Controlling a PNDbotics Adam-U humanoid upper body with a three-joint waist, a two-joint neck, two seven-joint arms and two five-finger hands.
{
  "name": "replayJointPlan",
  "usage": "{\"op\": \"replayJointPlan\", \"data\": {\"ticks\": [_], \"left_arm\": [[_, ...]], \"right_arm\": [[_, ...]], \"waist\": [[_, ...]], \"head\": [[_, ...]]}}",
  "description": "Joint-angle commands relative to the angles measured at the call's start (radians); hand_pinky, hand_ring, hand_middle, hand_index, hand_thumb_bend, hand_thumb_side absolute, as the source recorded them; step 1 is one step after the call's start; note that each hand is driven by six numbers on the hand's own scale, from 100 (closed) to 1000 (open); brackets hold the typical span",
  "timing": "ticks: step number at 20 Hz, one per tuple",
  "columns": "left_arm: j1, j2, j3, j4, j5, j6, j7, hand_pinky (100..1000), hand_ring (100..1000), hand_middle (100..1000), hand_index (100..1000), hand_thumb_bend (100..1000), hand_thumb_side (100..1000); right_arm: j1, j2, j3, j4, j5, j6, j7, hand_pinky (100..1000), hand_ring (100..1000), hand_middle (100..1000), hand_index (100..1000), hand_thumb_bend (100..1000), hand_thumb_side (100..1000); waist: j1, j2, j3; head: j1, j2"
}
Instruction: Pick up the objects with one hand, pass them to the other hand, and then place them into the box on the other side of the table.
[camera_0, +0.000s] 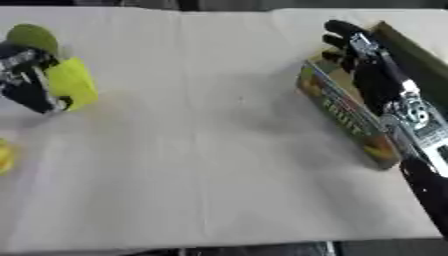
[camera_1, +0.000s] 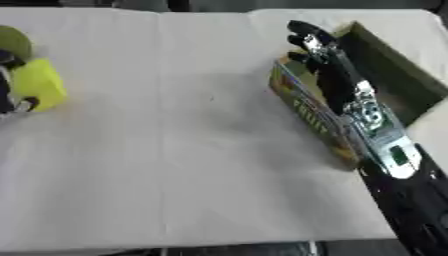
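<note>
Cream table (camera_0: 219, 175), lime-yellow block (camera_0: 72, 82), olive-green round object (camera_0: 33, 37), dark green box (camera_1: 398, 75) with multicoloured printed side.

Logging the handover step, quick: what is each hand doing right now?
Left hand: shut on a yellow-green object.
Right hand: open, holding nothing, over the box.

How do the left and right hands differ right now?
The left hand is at the table's left edge, fingers curled round a yellow-green object. The right hand is over the box on the right side, fingers fairly straight and holding nothing. Both are black with silver parts.
</note>
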Motion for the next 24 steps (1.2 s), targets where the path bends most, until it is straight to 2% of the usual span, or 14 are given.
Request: {"op": "replayJointPlan", "data": {"ticks": [1,5,9,10,12,13,14,17,21,24], "left_arm": [[-0.010,0.042,0.063,-0.097,0.050,-0.010,0.052,526,516,440,523,100,100],[-0.003,0.019,0.127,-0.201,0.113,-0.068,0.116,511,499,439,526,100,100],[0.074,-0.021,0.139,-0.302,0.176,-0.130,0.178,504,495,438,525,100,105],[0.097,-0.037,0.135,-0.326,0.190,-0.140,0.192,500,495,441,527,100,110],[0.144,-0.072,0.125,-0.373,0.220,-0.148,0.222,496,493,440,526,100,115],[0.167,-0.086,0.120,-0.397,0.233,-0.149,0.236,492,493,439,526,100,100],[0.190,-0.098,0.114,-0.420,0.241,-0.149,0.250,491,493,440,527,100,114],[0.244,-0.129,0.079,-0.490,0.240,-0.150,0.294,483,495,451,532,100,114],[0.285,-0.161,0.020,-0.579,0.237,-0.107,0.352,483,493,448,530,100,136],[0.299,-0.190,-0.023,-0.602,0.240,-0.080,0.395,479,492,448,528,100,149]], "right_arm": [[-0.004,-0.036,-0.013,-0.027,-0.002,-0.001,-0.005,913,971,933,893,100,780],[-0.018,-0.083,-0.013,-0.044,0.020,0.015,-0.008,909,968,929,888,100,765],[-0.074,-0.178,0.004,-0.103,0.069,0.037,0.014,900,959,921,885,100,760],[-0.093,-0.202,0.014,-0.109,0.084,0.041,0.025,895,954,916,882,100,770],[-0.137,-0.250,0.046,-0.113,0.113,0.050,0.053,886,944,907,877,100,735],[-0.160,-0.273,0.066,-0.113,0.127,0.056,0.067,882,938,903,876,100,764],[-0.183,-0.296,0.086,-0.113,0.141,0.060,0.081,879,935,901,875,100,710],[-0.253,-0.366,0.155,-0.114,0.184,0.064,0.124,867,916,885,866,100,672],[-0.347,-0.461,0.246,-0.114,0.242,0.052,0.182,858,903,876,860,100,634],[-0.417,-0.530,0.304,-0.114,0.285,0.061,0.225,853,898,877,860,100,614]], "waist": [[0.006,-0.038,0.000],[0.001,-0.044,0.004],[-0.009,-0.052,0.003],[-0.014,-0.054,0.003],[-0.022,-0.059,0.000],[-0.026,-0.062,-0.001],[-0.029,-0.065,-0.003],[-0.033,-0.074,-0.007],[-0.033,-0.083,-0.006],[-0.031,-0.085,-0.002]], "head": [[-0.008,0.005],[-0.009,0.005],[-0.013,0.005],[-0.012,0.005],[-0.008,0.005],[-0.006,0.005],[-0.004,0.005],[0.006,0.005],[0.004,0.005],[-0.007,0.005]]}}
